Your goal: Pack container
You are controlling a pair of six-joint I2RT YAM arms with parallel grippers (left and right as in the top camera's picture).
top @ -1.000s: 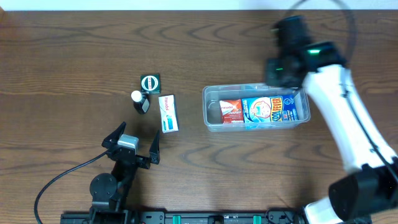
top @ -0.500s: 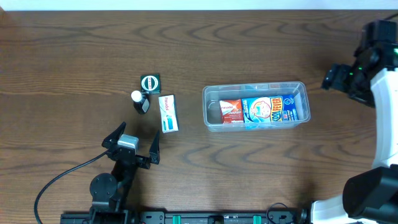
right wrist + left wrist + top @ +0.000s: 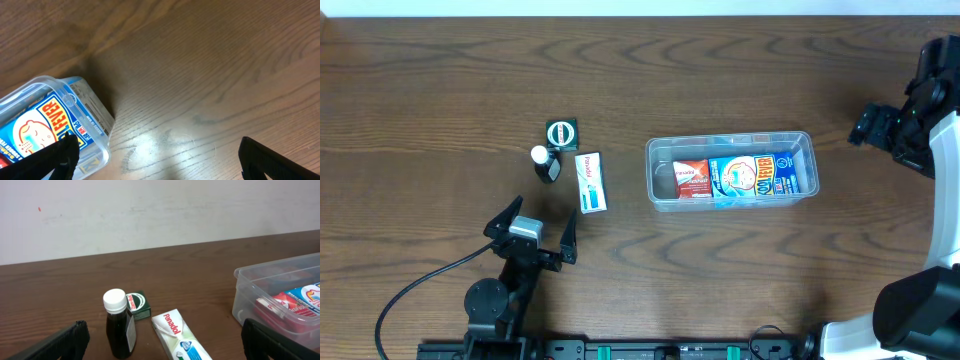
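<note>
Partly packed: container point(image 3: 728, 138) at 3 o'clock of worktop point(image 3: 440, 80) centre holds two boxes point(image 3: 692, 179); white box point(image 3: 590, 182), bottle point(image 3: 546, 163), green box point(image 3: 561, 132) lie outside at its 9 o'clock; left pincer point(image 3: 540, 212) and right pincer point(image 3: 160, 157) wide, empty.

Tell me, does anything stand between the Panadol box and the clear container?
Nothing visible does. Only bare table lies between the Panadol box and the clear container. The dark bottle and the green box sit on the far side of the Panadol box, off that path.
</note>
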